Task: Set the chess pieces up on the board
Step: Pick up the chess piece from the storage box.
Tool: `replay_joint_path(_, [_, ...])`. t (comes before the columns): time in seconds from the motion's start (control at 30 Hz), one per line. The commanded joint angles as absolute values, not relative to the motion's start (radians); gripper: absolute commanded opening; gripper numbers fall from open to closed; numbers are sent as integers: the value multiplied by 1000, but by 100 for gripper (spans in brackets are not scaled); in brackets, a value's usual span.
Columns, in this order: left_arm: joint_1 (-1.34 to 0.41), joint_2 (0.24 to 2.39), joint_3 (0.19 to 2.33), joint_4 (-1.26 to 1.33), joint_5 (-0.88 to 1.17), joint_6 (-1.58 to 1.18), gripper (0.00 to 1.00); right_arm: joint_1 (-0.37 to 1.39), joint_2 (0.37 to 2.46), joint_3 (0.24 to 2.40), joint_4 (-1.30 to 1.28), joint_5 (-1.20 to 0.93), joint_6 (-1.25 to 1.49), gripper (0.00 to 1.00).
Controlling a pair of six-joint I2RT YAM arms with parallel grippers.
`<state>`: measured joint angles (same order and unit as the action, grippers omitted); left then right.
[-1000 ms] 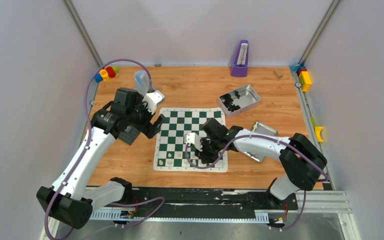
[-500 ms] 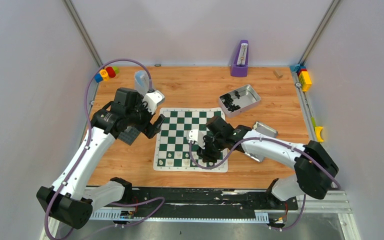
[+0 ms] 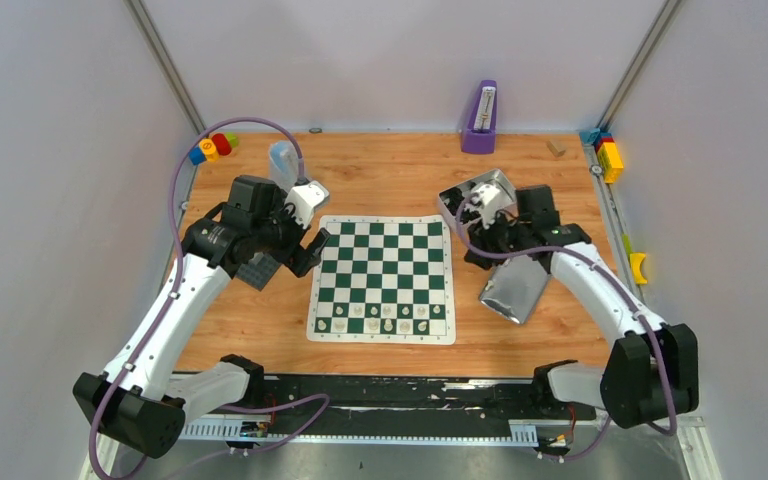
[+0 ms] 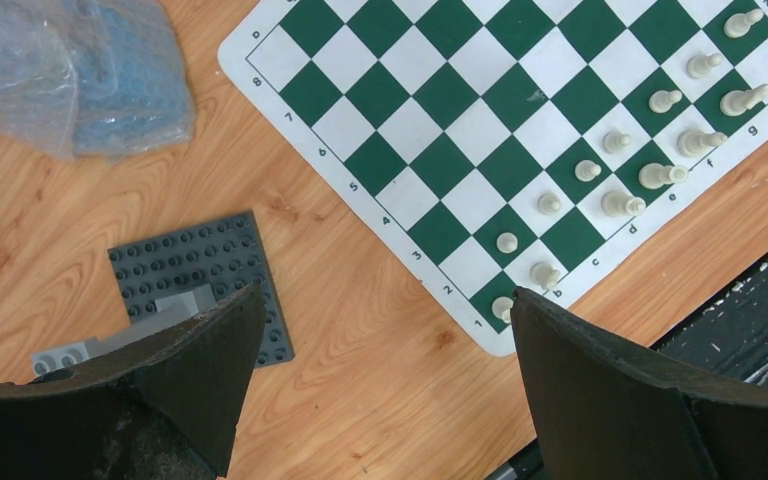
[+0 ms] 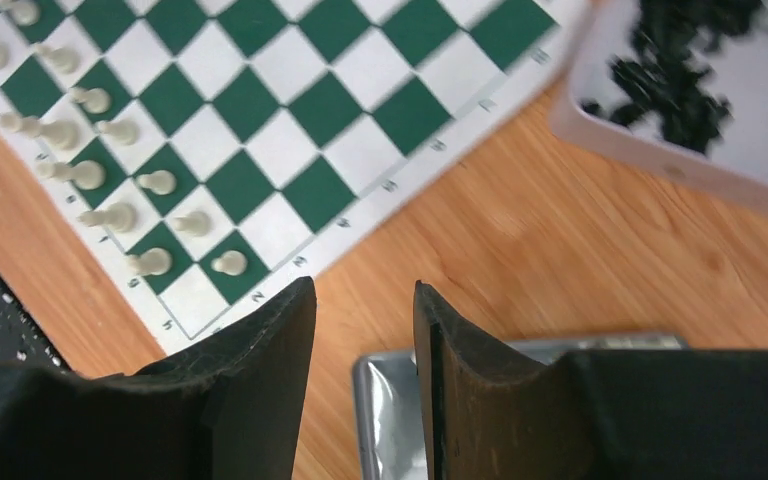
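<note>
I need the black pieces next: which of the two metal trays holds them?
The far tray holds a heap of dark pieces; the nearer tray still holds a few cream ones.

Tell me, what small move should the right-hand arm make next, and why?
Probably carry the right end effector the last bit over the metal tray and lower it onto one of the cream pieces. It is slightly open and empty, cream pieces already fill much of the near two rows of the board, and the far rows are bare.
</note>
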<state>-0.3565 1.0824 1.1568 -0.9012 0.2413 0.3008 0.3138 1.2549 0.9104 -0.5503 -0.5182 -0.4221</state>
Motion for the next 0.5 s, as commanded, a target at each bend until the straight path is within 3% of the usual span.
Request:
replay_joint_path(0.0, [-350, 1067, 1193, -899, 260, 305, 100, 77, 1304, 934, -585, -588, -332, 41])
replay_joint_path(0.2, [-350, 1058, 1191, -900, 292, 303, 100, -121, 1451, 974, -589, -553, -290, 38])
replay_joint_path(0.47, [-350, 1045, 1184, -898, 301, 304, 100, -140, 1607, 1000, -556, -535, -252, 38])
